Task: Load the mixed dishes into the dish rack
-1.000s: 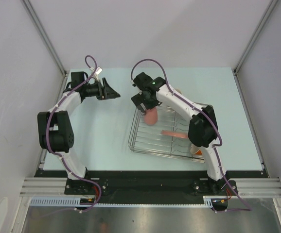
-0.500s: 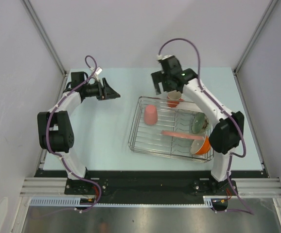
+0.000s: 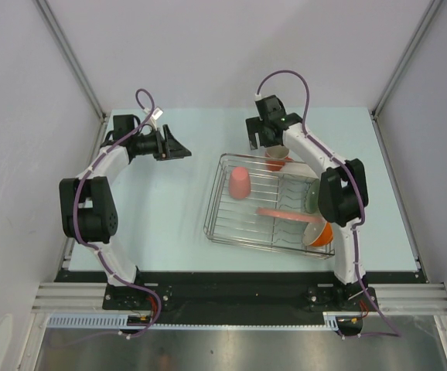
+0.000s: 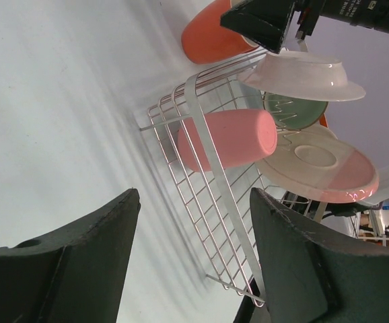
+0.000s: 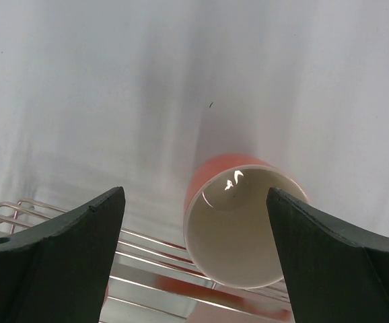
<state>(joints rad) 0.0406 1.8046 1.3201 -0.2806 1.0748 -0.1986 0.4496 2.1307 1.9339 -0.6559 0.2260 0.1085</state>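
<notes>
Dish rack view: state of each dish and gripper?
pink tumbler: upside down in dish rack
orange mug: upright, outside rack
green bowl: on edge in rack
patterned plate: on edge in rack
orange bowl: tilted in rack
left gripper: open, empty
right gripper: open, over mug

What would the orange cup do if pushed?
The orange mug looks hard and glossy, so it probably stays stiff but may slip. Standing upright, it likely slides rather than rolls, though a high push might tip it.
</notes>
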